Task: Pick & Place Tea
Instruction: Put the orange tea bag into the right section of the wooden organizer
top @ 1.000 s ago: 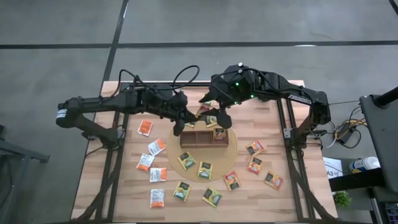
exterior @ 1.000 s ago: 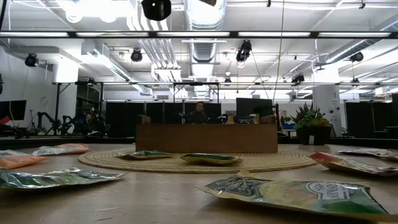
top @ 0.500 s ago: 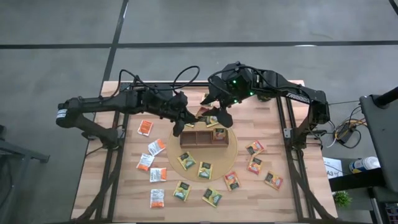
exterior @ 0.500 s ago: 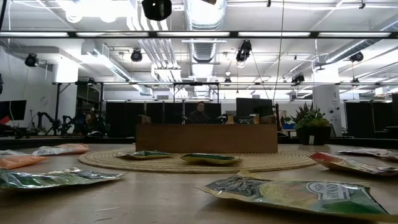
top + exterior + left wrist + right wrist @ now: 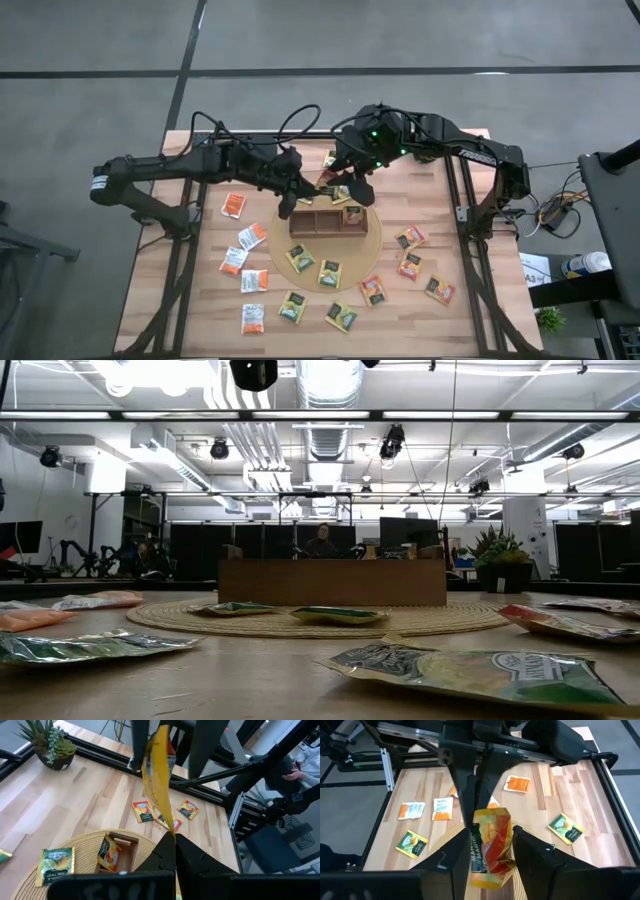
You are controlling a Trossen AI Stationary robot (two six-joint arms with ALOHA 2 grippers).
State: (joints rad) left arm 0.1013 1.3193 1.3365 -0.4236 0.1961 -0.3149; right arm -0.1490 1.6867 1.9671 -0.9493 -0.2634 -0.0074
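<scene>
- Narrowing since a second ago, right gripper [image 5: 485, 847] straddles the sachet [image 5: 490, 845]; contact unclear.
- Left gripper [image 5: 174, 840] stays clenched on sachet: handover above tray [image 5: 325, 221] under way.

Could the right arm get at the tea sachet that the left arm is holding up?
Probably yes. The orange-red tea sachet, pinched at one end by the left end effector, stands between the open fingers of the right end effector, and nothing blocks them.

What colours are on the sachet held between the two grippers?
Yellow, orange-red, dark label: the sachet shows best in the right wrist view.
</scene>
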